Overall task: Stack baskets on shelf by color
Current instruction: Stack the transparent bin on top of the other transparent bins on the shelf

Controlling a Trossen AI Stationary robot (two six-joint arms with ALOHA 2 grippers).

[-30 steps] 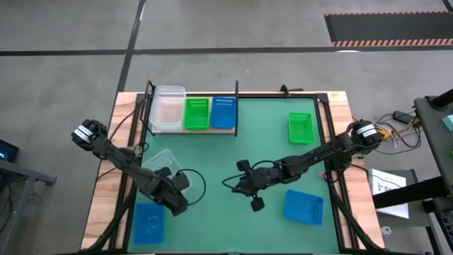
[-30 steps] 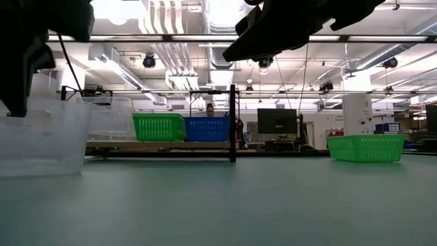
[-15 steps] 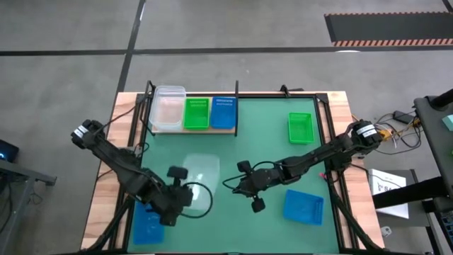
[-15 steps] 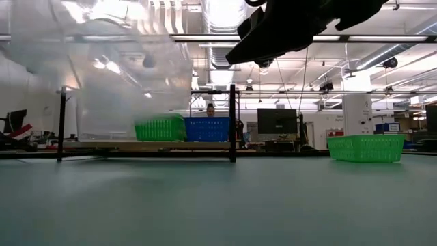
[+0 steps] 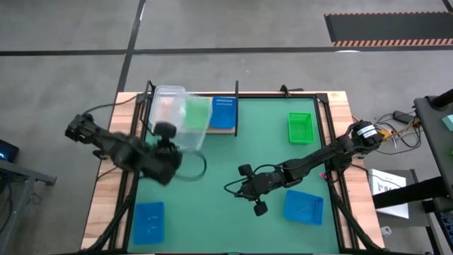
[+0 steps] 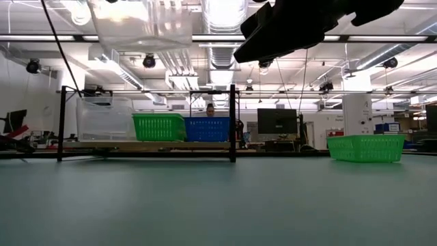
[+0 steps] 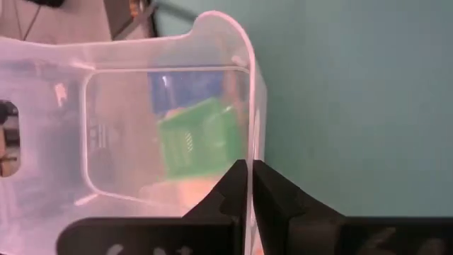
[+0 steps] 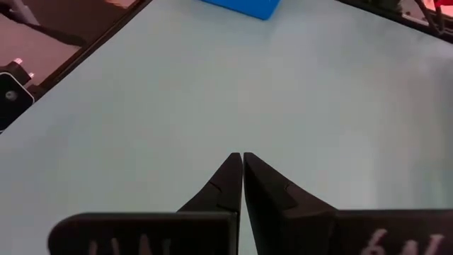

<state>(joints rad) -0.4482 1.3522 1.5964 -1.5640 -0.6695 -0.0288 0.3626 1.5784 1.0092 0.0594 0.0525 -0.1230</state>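
Observation:
My left gripper (image 7: pixel 248 168) is shut on a clear basket (image 5: pixel 190 122), held high in the air by the shelf's (image 5: pixel 228 129) near edge; the low view shows this basket (image 6: pixel 153 24) at the top. On the shelf stand a clear basket (image 6: pixel 106 117), a green basket (image 6: pixel 158 126) and a blue basket (image 5: pixel 224 112). A second green basket (image 5: pixel 300 127) sits on the mat at the far right. Two blue baskets (image 5: pixel 148 219) (image 5: pixel 303 205) lie near the front. My right gripper (image 8: pixel 242 159) hangs shut and holding nothing over the middle of the mat. My left gripper pinches one side wall of the clear basket at its rim (image 7: pixel 249 145), with one finger inside and one outside. The basket is lifted clear of the mat and the shelf. Its floor (image 7: pixel 163 134) faces away from the wrist camera.
A large green mat (image 5: pixel 233 152) covers the table between wooden side strips. The shelf's black uprights (image 6: pixel 232 123) rise at its corners. The right arm (image 5: pixel 311 161) stretches over the mat's right half. Open mat lies between the shelf and the front baskets.
My left gripper has lifted the clear basket off the mat at the near left. It has carried the basket up and toward the far edge, as far as the shelf, rolling its wrist so the basket turned about.

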